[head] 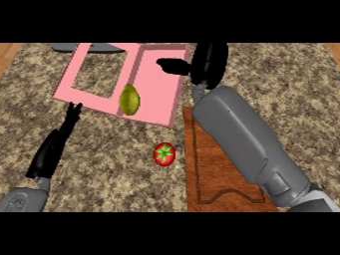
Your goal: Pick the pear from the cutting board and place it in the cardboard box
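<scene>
the pear (130, 99) is seen lying in the pink box (158, 117); the right hand (202, 64) is held above, fingers relaxed, holding nothing; withdrawal is judged next.

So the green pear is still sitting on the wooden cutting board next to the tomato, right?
Not quite. The head view shows the green pear lying in the pink box, not on the wooden cutting board. The tomato sits on the counter beside the board.
</scene>
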